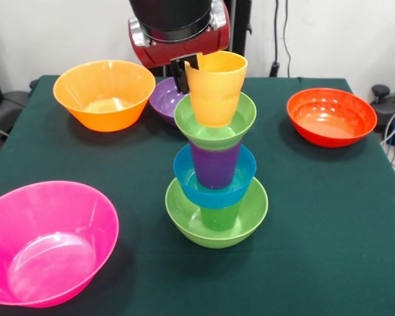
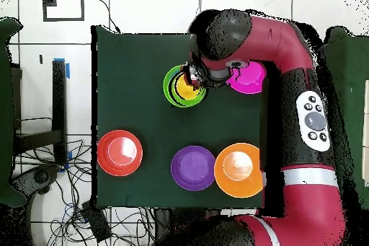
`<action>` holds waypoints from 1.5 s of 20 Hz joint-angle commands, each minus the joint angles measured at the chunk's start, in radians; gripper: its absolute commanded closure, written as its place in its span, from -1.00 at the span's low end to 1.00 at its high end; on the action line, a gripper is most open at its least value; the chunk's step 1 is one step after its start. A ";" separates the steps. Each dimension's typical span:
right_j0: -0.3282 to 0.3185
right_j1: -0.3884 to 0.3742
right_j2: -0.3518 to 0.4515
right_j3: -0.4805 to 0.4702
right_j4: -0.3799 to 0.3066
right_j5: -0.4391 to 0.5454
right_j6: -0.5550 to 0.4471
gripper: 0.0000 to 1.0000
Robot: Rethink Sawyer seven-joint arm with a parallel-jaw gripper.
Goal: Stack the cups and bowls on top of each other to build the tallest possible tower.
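Yellow-orange cup [image 1: 215, 89] sits tilted in the small green bowl [image 1: 215, 126] atop the tower [image 1: 216, 178], mid-table, and the gripper [image 1: 184, 72] pinches its rim, a black finger on the cup's far-left edge. Below: purple cup [image 1: 214, 164] in the blue bowl [image 1: 214, 183], green cup [image 1: 220, 217] in the lime-green bowl [image 1: 216, 220]. Purple bowl [image 1: 164, 99] sits just behind, half hidden. Orange bowl [image 1: 105, 94], red-orange bowl [image 1: 331, 116] and pink bowl [image 1: 43, 242] stand well apart, all empty.

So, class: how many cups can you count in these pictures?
3. The green cup stands in the bottom bowl, the purple cup in the blue bowl, and the yellow-orange cup, held by the gripper, sits in the top bowl. None seems hidden.
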 commanded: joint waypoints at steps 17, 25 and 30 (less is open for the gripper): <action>0.017 -0.009 -0.032 0.104 -0.046 -0.103 0.027 1.00; 0.024 -0.013 -0.039 0.116 -0.036 -0.112 0.036 1.00; 0.027 -0.020 -0.045 0.127 -0.031 -0.116 0.037 1.00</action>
